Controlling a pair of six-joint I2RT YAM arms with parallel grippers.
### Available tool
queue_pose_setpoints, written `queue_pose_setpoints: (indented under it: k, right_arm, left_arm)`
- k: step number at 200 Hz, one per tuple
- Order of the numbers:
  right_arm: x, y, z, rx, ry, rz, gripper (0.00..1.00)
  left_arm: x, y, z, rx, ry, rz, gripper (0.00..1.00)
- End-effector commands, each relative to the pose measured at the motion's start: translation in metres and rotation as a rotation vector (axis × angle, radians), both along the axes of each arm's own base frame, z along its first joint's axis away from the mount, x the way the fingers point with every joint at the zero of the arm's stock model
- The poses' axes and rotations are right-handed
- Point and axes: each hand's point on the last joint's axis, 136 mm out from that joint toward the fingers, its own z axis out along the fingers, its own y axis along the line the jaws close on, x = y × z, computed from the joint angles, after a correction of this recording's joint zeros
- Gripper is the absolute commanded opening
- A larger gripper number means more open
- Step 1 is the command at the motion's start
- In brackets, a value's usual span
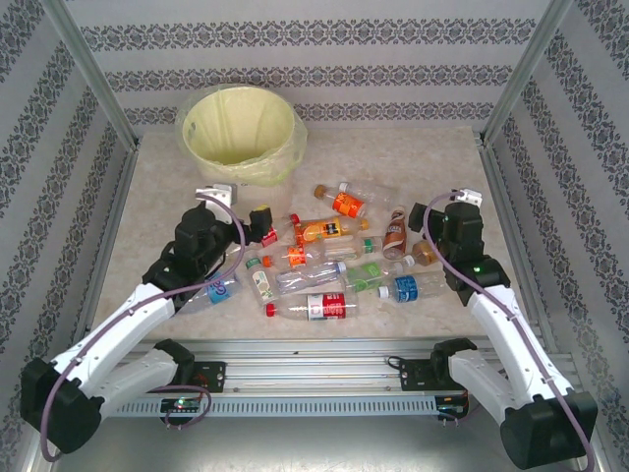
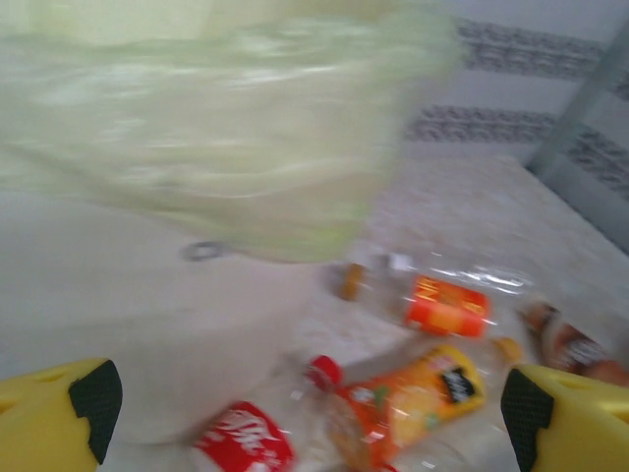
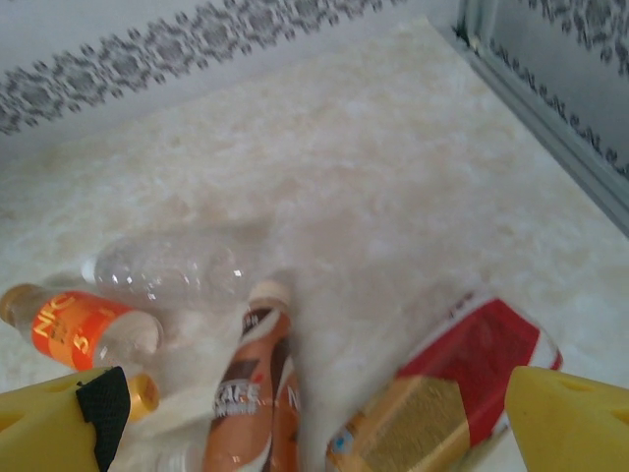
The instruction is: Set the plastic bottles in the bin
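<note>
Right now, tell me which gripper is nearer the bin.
Left. The left gripper is just in front of the bin; the right gripper is farther off, beyond the bottles.

"NFC" on the orange-labelled bottle [image 3: 69,329].

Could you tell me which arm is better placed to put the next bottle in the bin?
Left: the left gripper, open, is near the bin, nothing between its fingers; the right gripper is farther.

From the left wrist, the round cream-white bin with yellow bag [image 2: 226,147] is blurred, its top cut off. The white left arm [image 1: 128,320] partly hides a clear blue-labelled bottle [image 1: 220,290].
</note>
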Motion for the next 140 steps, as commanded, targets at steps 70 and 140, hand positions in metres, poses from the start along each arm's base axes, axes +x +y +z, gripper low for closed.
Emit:
queue_pose_setpoints:
  k: [70, 140]
  right_arm:
    - [-0.025, 0.03, -0.027, 0.123, 0.307, 0.076, 0.98]
    - [-0.015, 0.04, -0.019, 0.159, 0.314, 0.08, 0.98]
  left_arm:
    - [-0.059, -0.159, 0.029, 0.171, 0.102, -0.701, 1.0]
    - [-0.035, -0.177, 0.026, 0.204, 0.084, -0.658, 1.0]
